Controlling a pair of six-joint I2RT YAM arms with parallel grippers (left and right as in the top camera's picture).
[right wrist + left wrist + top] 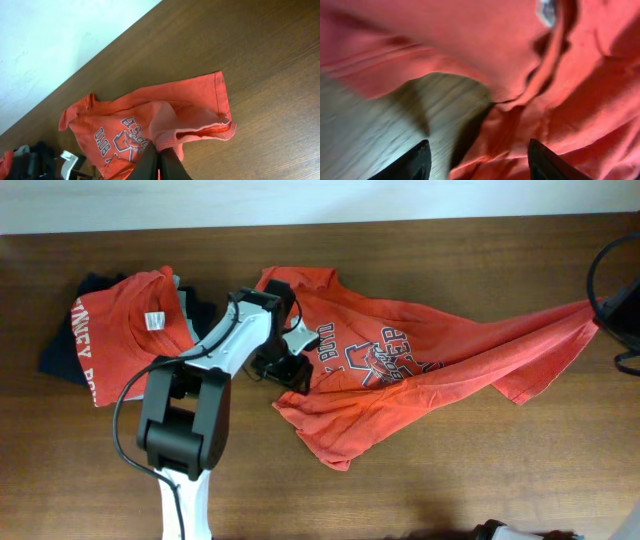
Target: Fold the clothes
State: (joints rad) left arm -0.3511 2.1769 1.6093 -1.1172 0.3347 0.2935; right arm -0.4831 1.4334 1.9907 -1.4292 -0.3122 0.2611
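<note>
An orange-red T-shirt (400, 370) with navy-and-white lettering lies crumpled and stretched out across the middle of the table. My left gripper (285, 370) hovers low over its left edge. In the left wrist view that gripper (480, 162) is open, its dark fingertips (417, 160) apart, with loose shirt folds (560, 100) and bare wood beneath. My right gripper (160, 155) is shut on a bunched hem of the T-shirt (190, 125) and holds it lifted at the table's far right. A second orange T-shirt (115, 330) with a white neck tag lies folded at the left.
The folded T-shirt rests on a navy garment (60, 350). The wooden table (480, 470) runs to a white wall at the back. Black cables (610, 270) hang at the right edge. The left arm's base (185, 420) stands at the front left.
</note>
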